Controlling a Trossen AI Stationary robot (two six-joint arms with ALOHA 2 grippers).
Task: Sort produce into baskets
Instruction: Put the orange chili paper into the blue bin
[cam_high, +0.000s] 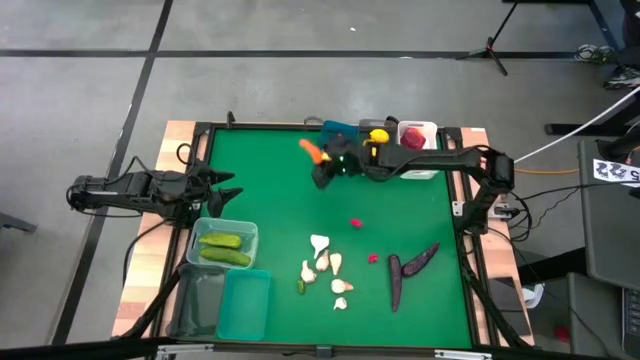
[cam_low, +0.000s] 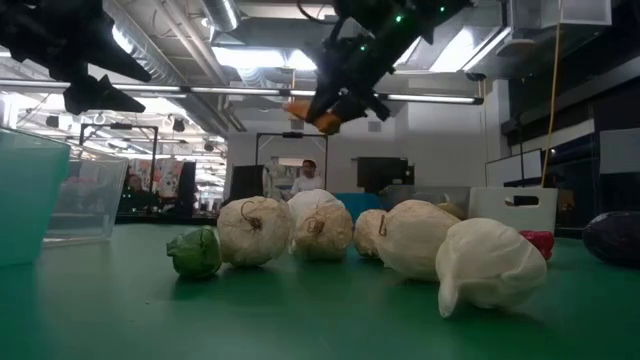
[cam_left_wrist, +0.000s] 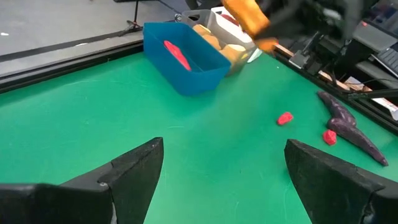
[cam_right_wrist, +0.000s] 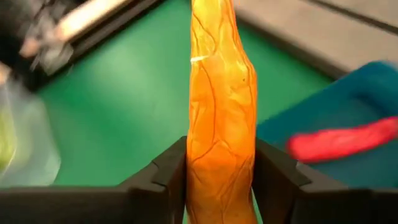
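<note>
Right end effector (cam_high: 322, 165) is clamped on the orange carrot (cam_right_wrist: 221, 118), lifted above the green bench (cam_high: 270, 200) beside the blue basket (cam_high: 343, 131). It should centre over the bin before release. Left end effector (cam_high: 222, 186) waits, fingers spread, empty, by the cucumber basket (cam_high: 222, 243).

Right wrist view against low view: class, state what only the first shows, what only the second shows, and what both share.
Only the right wrist view shows the blue bin with a red piece inside, and the fingers pressed against the carrot's sides. Only the low view shows the garlic bulbs lined up on the green table, a small green piece beside them, and the left gripper raised high. Both show the orange carrot held by the right gripper.
</note>
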